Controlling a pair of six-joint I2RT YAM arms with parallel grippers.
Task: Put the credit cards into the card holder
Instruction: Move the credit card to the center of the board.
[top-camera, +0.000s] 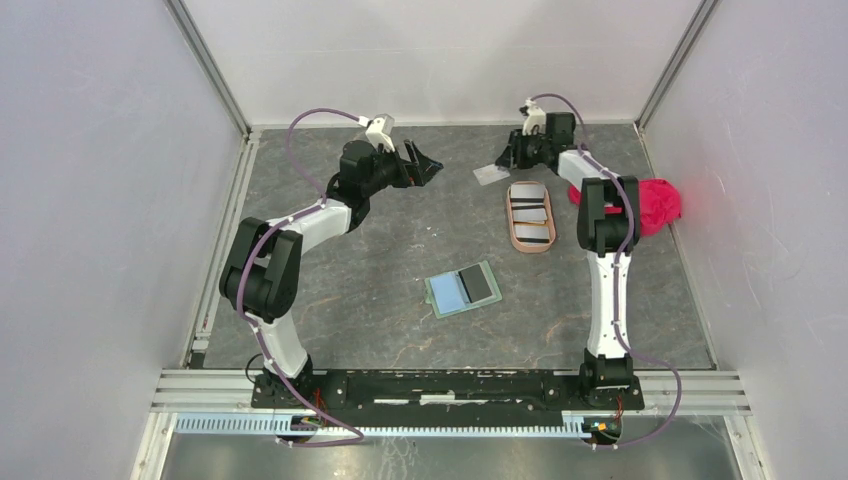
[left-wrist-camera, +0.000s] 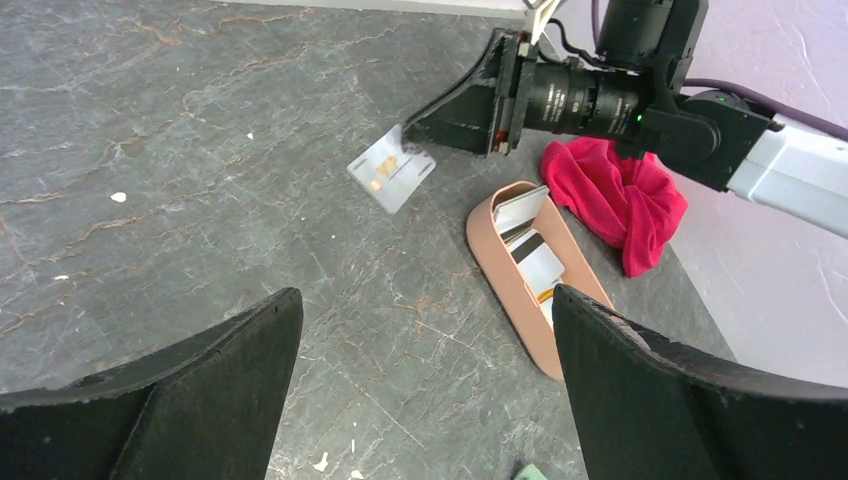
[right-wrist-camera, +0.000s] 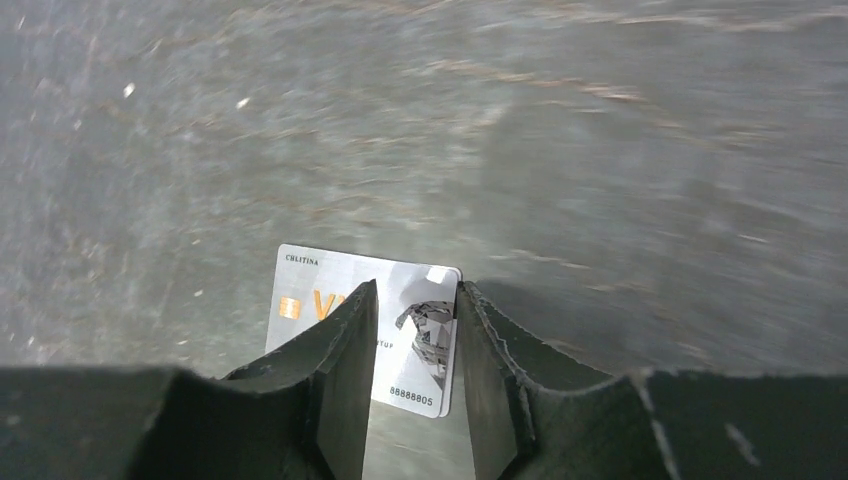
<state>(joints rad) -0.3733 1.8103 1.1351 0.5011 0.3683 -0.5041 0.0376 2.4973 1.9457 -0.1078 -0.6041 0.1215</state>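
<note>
Dark card (top-camera: 478, 284) seemingly seated in wallet (top-camera: 447, 293); more waiting in tray (left-wrist-camera: 500, 270). Whitish card (right-wrist-camera: 320, 280) straddled by right gripper (right-wrist-camera: 415, 290), jaws narrow, grip cannot be told. Left gripper (left-wrist-camera: 425, 295) spread wide, empty.

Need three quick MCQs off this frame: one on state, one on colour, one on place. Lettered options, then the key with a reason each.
1. The card holder is:
A folded shut
B lying open on the table
C lifted off the table

2. The cloth beside the tray is:
A red-pink
B blue
C yellow

3. The whitish credit card at the right tool is:
A inside the card holder
B on the cloth
C on the table past the tray's far end

Key:
1 B, both its halves show spread flat in the top view.
2 A, it shows red-pink in the top and left wrist views.
3 C, bare table surrounds it beyond the tray.
</note>
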